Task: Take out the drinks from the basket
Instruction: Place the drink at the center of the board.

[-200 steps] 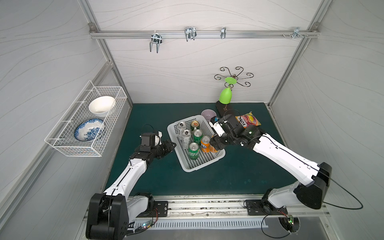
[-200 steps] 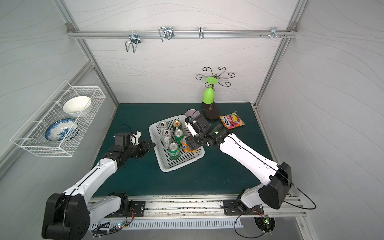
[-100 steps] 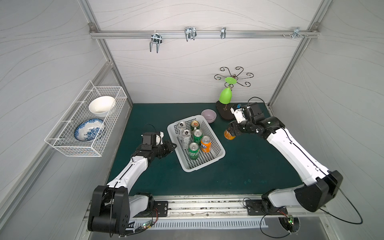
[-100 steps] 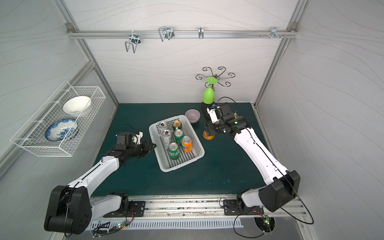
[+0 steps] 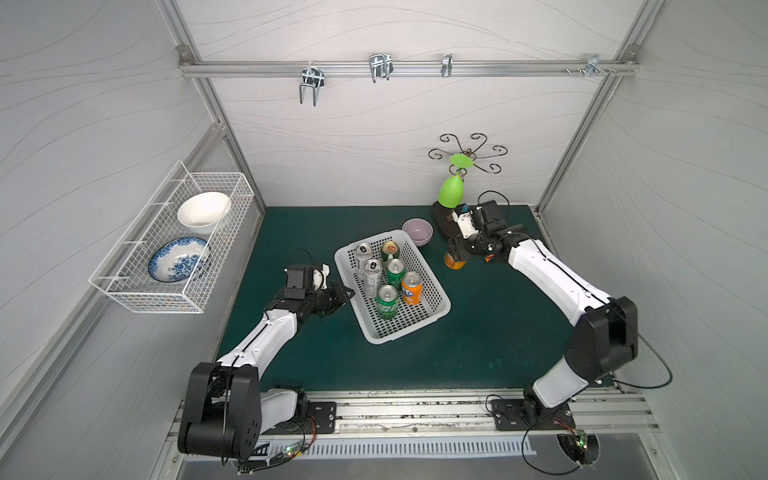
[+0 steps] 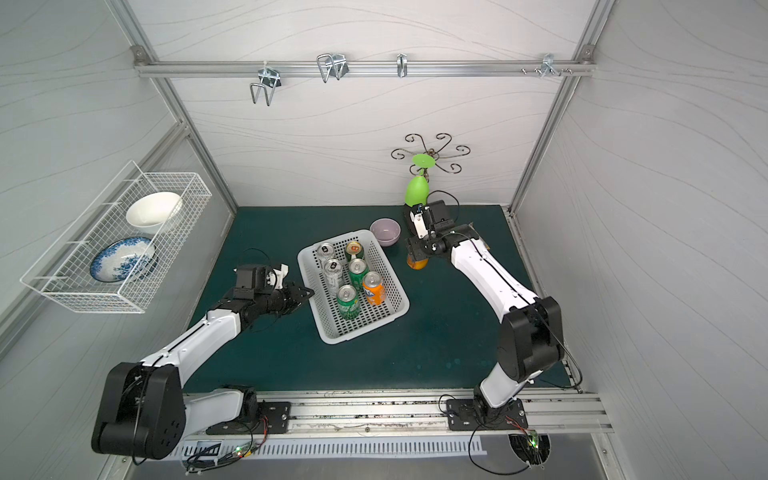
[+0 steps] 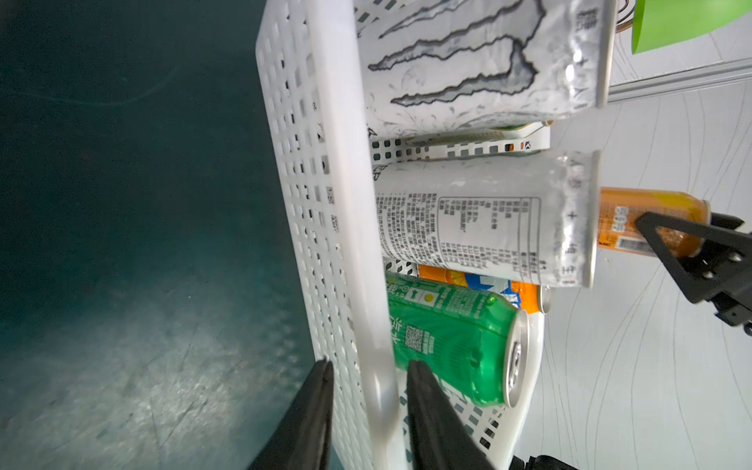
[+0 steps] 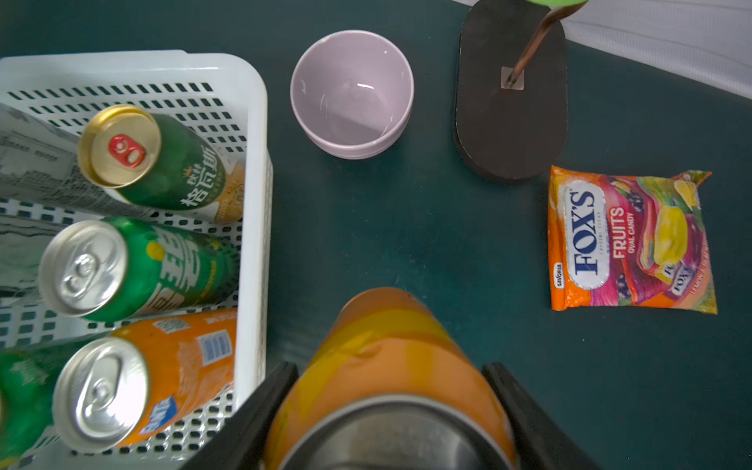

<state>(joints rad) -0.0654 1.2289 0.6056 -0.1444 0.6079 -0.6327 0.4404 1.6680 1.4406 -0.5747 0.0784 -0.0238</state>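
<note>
six cans (image 5: 387, 301) in basket (image 5: 405, 330) | seventh can (image 5: 453, 262) right of basket

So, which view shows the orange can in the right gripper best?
The right wrist view: the orange can shows large in it, clamped in the right gripper. In both top views only its lower part shows under the gripper. The left wrist view shows it small, behind a silver can.
</note>
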